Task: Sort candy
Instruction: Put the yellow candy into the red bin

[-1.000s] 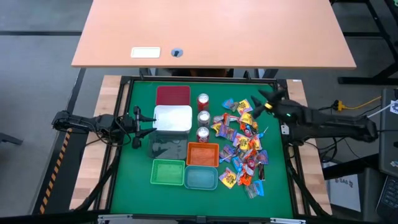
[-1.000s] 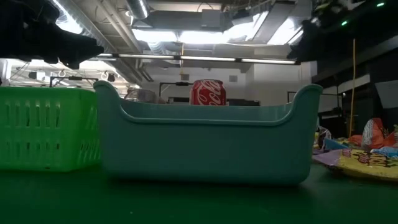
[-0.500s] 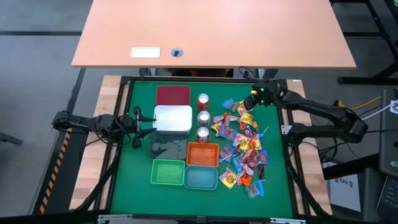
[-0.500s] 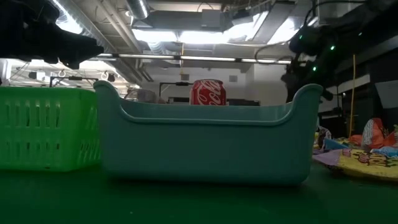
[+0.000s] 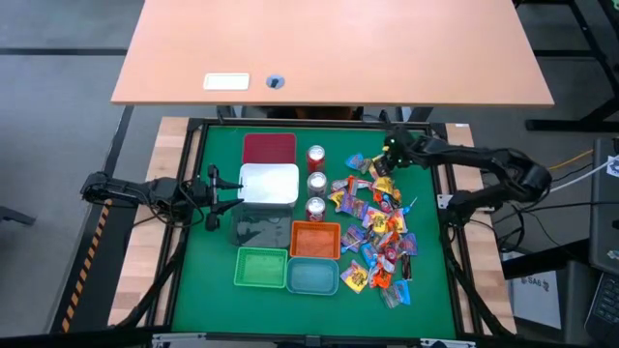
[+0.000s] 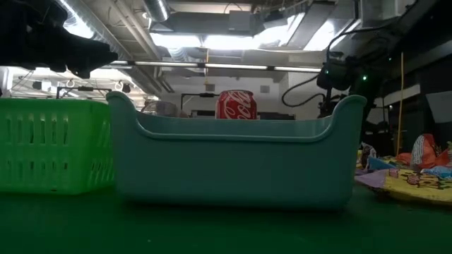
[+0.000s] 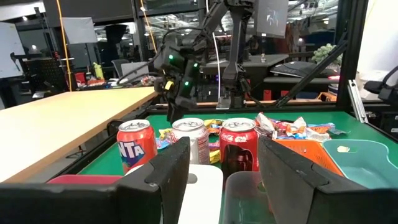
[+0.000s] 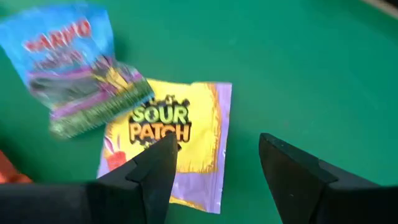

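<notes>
— Green felt covered the table (image 5: 208, 290); the bins (image 5: 309, 275) sat nearest us, empty I'd guess, ready for sorting.

— And the candy (image 5: 379, 232)?

— Heaped beside the cans (image 5: 316, 184). The right gripper (image 5: 392, 155) hung wide above the heap's far end, over a yellow packet (image 8: 171, 140) whose long axis ran along its view.

— The left gripper (image 5: 215, 186)?

— Wide too, waiting beside the white bin (image 5: 269, 184).

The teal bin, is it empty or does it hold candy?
Empty as far as visible: the teal bin shows only bare floor from above, and the candy lies loose on the mat beside it.
</notes>
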{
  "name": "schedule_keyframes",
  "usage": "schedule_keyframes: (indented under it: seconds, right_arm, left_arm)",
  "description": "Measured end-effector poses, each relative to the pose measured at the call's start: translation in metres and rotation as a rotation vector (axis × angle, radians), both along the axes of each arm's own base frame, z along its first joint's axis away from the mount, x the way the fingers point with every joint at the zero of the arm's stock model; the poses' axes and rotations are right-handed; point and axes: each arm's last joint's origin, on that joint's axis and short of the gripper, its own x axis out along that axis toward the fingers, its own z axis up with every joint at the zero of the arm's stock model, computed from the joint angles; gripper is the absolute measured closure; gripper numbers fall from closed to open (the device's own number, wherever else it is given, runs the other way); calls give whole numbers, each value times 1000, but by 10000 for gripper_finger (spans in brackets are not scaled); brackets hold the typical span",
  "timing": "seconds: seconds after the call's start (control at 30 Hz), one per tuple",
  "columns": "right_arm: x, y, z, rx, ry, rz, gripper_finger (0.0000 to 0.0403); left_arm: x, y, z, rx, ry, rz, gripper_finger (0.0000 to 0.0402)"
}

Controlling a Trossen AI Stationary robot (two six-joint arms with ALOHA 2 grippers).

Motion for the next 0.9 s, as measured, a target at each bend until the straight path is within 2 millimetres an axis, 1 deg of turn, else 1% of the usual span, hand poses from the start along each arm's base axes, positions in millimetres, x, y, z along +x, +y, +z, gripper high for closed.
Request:
schedule_keyframes:
  seconds: [0.37, 0.47, 0.6, 0.9]
  right_arm:
    - [4, -2, -16, 83, 21, 22, 179]
    - [5, -2, -17, 95, 14, 28, 193]
    - [6, -2, -17, 102, -2, 36, 239]
    - [7, -1, -17, 116, -20, 48, 375]
  left_arm:
    - [0, 0, 0, 0, 0, 0, 224]
    - [0, 0, 0, 0, 0, 0, 224]
    - [0, 0, 0, 0, 0, 0, 224]
    - [0, 0, 0, 0, 0, 0, 224]
